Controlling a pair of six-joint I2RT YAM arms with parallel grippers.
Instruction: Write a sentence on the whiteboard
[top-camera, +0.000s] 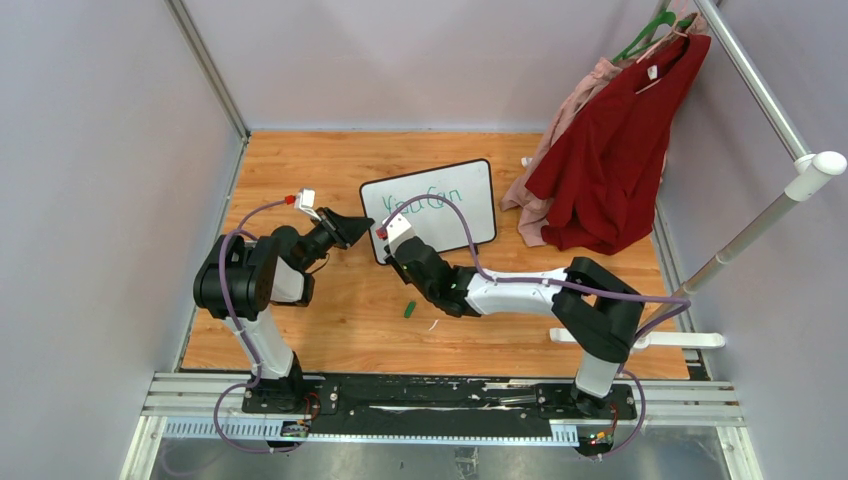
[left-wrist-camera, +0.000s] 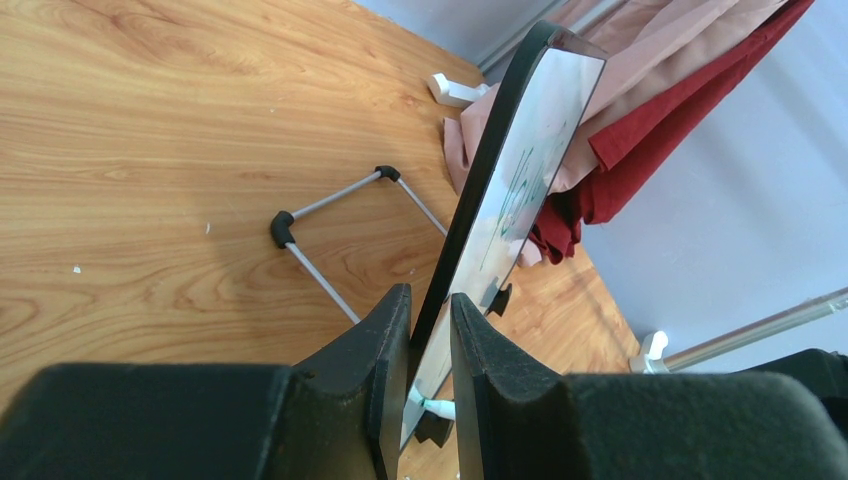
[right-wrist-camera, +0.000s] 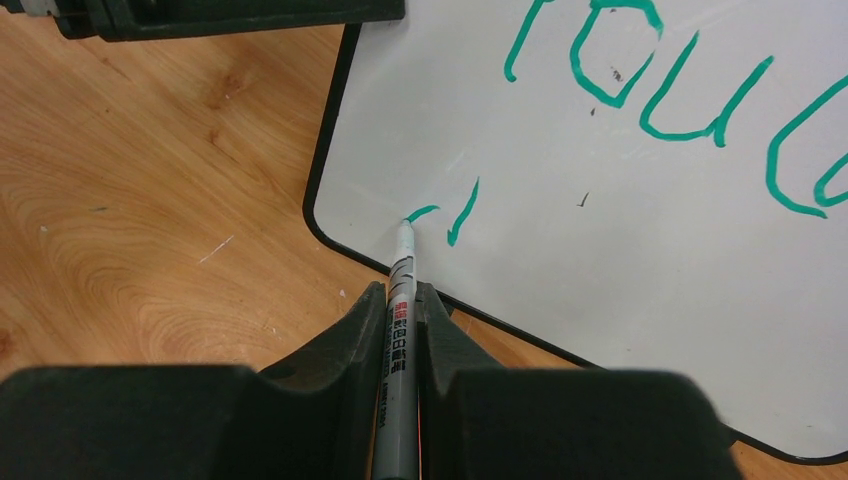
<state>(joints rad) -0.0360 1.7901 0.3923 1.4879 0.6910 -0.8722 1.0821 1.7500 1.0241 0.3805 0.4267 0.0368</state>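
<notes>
Right tool (right-wrist-camera: 400, 295) grips the marker (right-wrist-camera: 403, 258) at the whiteboard's (right-wrist-camera: 620, 260) corner, left tool (left-wrist-camera: 430, 300) pinches its edge; hard pressure could tip it.

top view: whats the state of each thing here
whiteboard, standing tilted on the table
sentence, unfinished, second line barely begun
marker, uncapped, tip touching the whiteboard
left gripper, shut on the whiteboard's edge
right gripper, shut on the marker
green cap, lying loose on the table
red garment, hanging on the rail
</notes>
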